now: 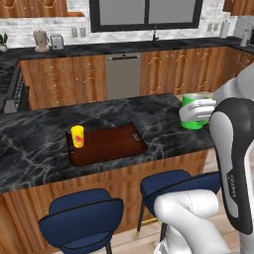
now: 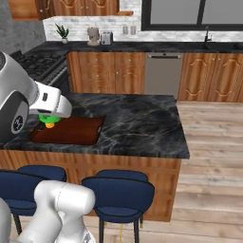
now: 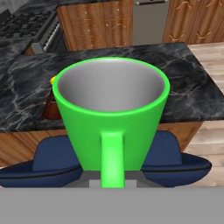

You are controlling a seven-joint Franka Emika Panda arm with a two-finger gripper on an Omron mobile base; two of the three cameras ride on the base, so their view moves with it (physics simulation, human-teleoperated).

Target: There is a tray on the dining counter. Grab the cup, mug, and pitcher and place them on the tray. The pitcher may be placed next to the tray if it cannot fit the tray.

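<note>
My claw was pinched on the green mug, right of the tray; lowering carelessly could topple the yellow cup.

Green mug, in front of dining counter

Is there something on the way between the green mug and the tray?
Nothing visible blocks it. The tool holds the green mug in front of the dining counter. The yellow cup occupies the tray's left end; the rest is free.

Base views flanking dining counter; hand close.
</note>
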